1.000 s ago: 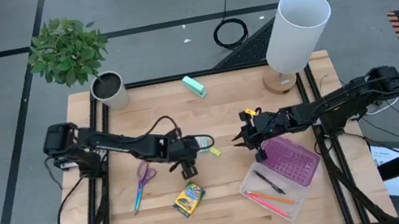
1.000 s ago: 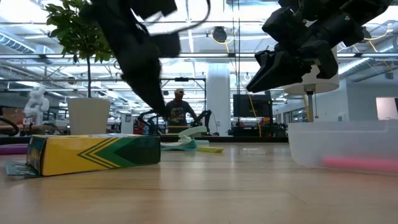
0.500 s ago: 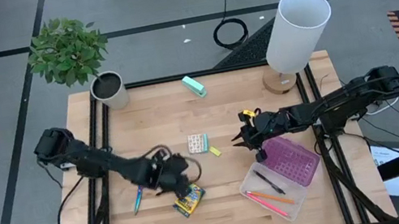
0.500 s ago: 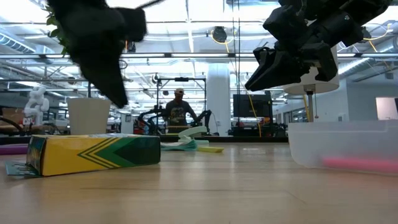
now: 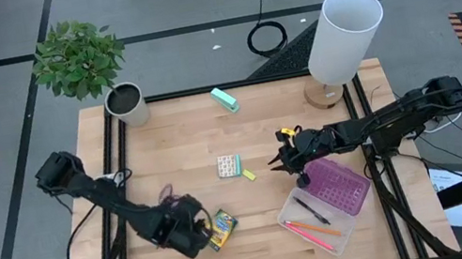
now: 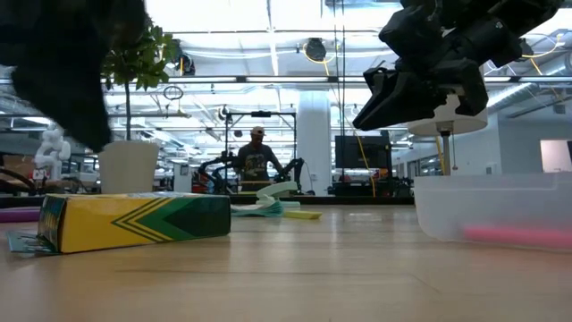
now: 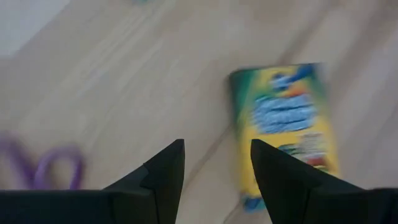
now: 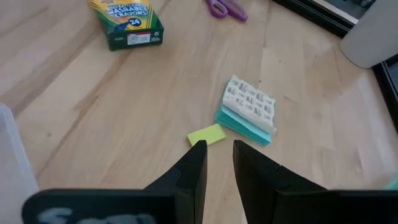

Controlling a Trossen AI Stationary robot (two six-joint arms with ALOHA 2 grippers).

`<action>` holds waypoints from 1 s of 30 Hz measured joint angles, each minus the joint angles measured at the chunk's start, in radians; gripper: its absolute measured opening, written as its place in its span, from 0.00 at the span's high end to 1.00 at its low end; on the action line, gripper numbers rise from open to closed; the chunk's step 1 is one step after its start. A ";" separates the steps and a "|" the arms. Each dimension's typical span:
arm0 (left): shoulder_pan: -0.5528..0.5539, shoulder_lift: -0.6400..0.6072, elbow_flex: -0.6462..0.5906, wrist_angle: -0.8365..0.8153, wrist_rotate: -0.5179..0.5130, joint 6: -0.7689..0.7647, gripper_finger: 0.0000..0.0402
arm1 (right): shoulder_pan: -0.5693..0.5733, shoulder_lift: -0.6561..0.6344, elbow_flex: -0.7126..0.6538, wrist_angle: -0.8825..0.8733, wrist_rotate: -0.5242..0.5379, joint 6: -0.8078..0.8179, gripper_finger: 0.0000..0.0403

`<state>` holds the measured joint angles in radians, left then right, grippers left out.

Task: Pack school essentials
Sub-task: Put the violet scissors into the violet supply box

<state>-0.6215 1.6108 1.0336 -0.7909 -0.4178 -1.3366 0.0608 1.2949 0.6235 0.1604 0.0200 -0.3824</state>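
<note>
left gripper (image 7: pixel 214 171) fingers apart, empty, just above the crayon box (image 7: pixel 285 127) near the table's front edge, right gripper (image 8: pixel 219 163) slightly open, holding nothing

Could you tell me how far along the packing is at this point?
Done: an orange pencil and a dark pen lie in the clear case. In hand: nothing; the left gripper hangs open beside the crayon box. Left: crayon box, scissors, card, eraser.

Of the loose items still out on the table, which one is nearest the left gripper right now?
The green-yellow crayon box. It lies right beside the left gripper, while the multicoloured card and yellow eraser sit farther off, toward the table's middle.
</note>
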 joint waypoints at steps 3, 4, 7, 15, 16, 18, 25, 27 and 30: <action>-0.017 0.000 0.000 -0.129 0.056 -0.215 0.53 | 0.000 0.000 0.000 0.000 0.000 0.000 0.83; -0.021 0.000 0.000 -0.165 0.076 -0.270 0.53 | 0.000 0.000 0.000 0.000 0.000 0.000 0.83; -0.029 0.000 0.000 -0.225 0.102 -0.360 0.53 | 0.000 0.000 0.000 0.000 0.000 0.000 0.83; 0.086 0.000 0.000 -0.368 0.235 -0.431 0.53 | 0.000 0.000 0.000 0.000 0.000 0.000 0.83; 0.110 0.000 0.000 -0.380 0.261 -0.400 0.53 | 0.000 0.000 0.000 0.000 0.000 0.000 0.83; 0.156 0.000 0.000 -0.382 0.283 -0.317 0.53 | 0.000 0.000 0.000 0.000 0.000 0.000 0.83; 0.322 0.000 0.000 -0.379 0.319 -0.040 0.53 | 0.000 0.000 0.000 -0.003 0.000 0.000 0.83; 0.352 -0.001 -0.008 -0.378 0.313 0.012 0.53 | 0.000 0.000 0.000 -0.012 0.000 0.001 0.83; 0.368 -0.001 -0.033 -0.371 0.312 0.046 0.53 | 0.000 0.000 0.000 -0.027 0.000 0.003 0.83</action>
<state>-0.2539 1.6096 1.0002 -1.1623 -0.1055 -1.2907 0.0608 1.2949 0.6235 0.1337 0.0200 -0.3794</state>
